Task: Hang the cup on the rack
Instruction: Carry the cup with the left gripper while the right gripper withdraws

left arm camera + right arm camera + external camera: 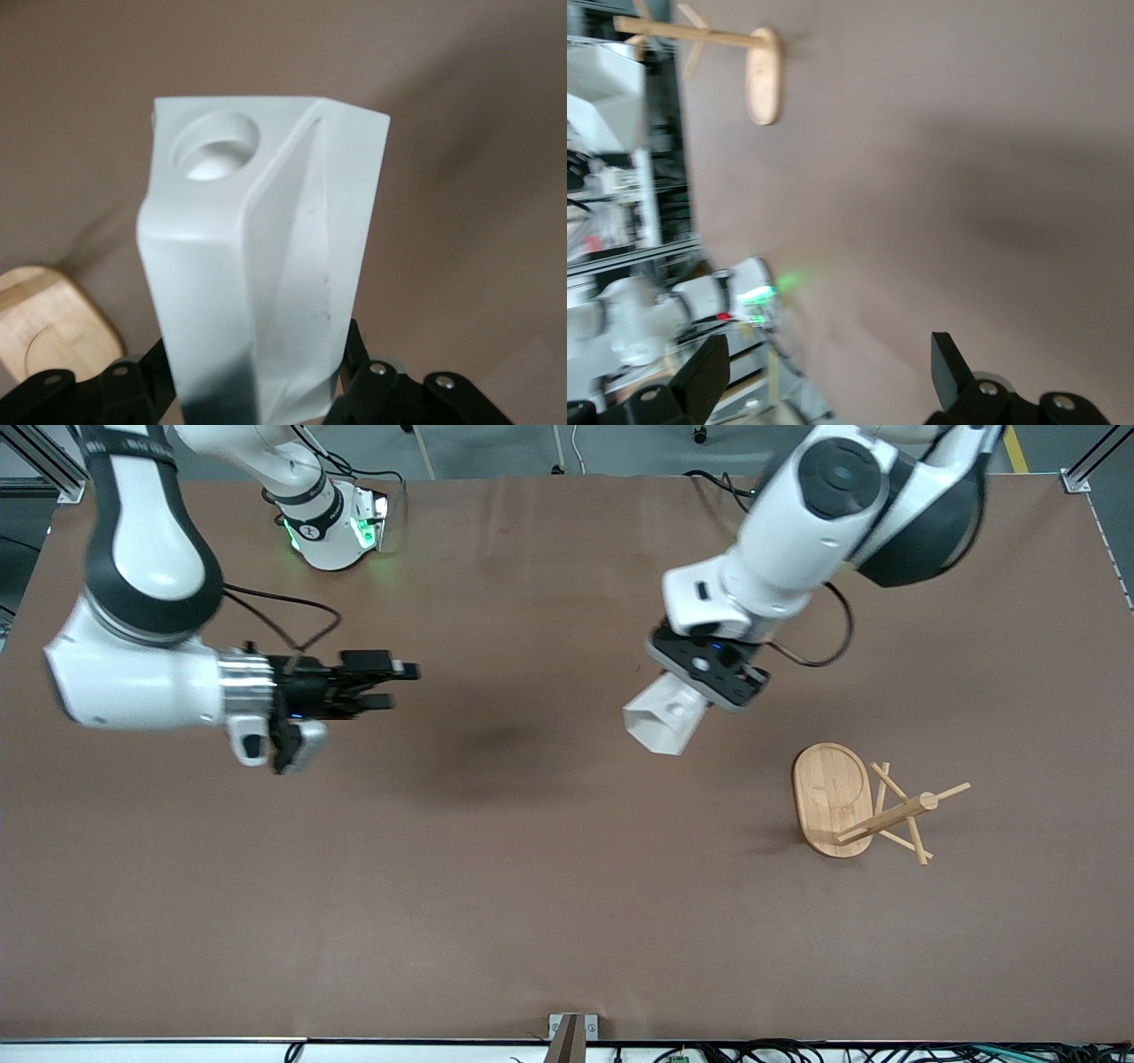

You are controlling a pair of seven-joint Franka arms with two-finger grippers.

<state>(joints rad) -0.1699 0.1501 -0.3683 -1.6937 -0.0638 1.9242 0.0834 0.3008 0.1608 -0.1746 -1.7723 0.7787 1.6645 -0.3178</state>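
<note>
The left gripper (682, 700) hangs above the counter (532, 886), jaws clamped on the cup (663, 722), whose mouth points away from them. The rack (837, 802) stands on the counter, near and below those jaws. The right gripper (390, 685) hovers with jaws apart and empty, well apart from the cup.

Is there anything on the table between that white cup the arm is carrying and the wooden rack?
No. In the front view only bare brown table separates the cup, held by the left pincer, from the rack.
</note>
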